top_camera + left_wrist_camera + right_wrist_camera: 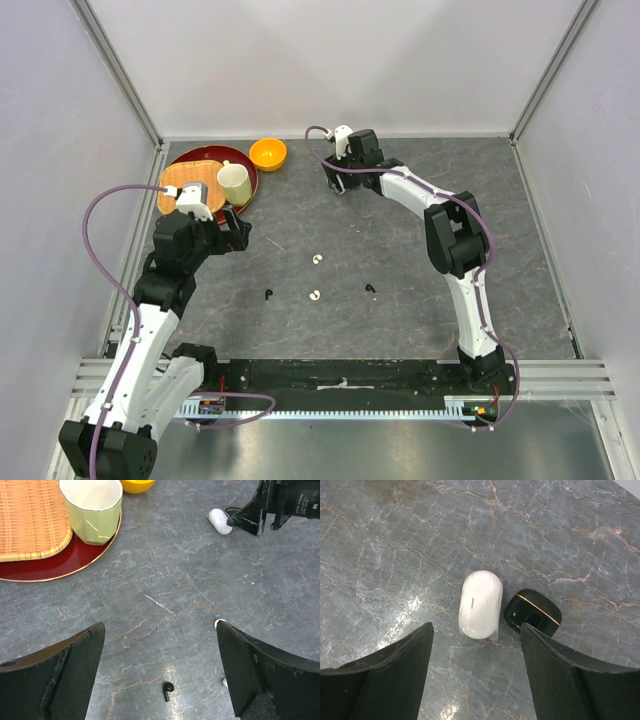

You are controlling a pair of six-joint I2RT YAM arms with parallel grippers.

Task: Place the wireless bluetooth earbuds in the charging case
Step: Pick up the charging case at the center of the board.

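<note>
Right hand point(475, 627) gapes above white case point(481, 600); black case point(532, 612) just beside it

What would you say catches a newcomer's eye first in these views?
Most striking are the white charging case and the black charging case, side by side at the far middle of the table, under the right gripper with its jaws open. At the far left, a red tray holds a woven tray and a pale green cup, an orange bowl beside it. Two white earbuds and two black earbuds lie scattered mid-table.
</note>
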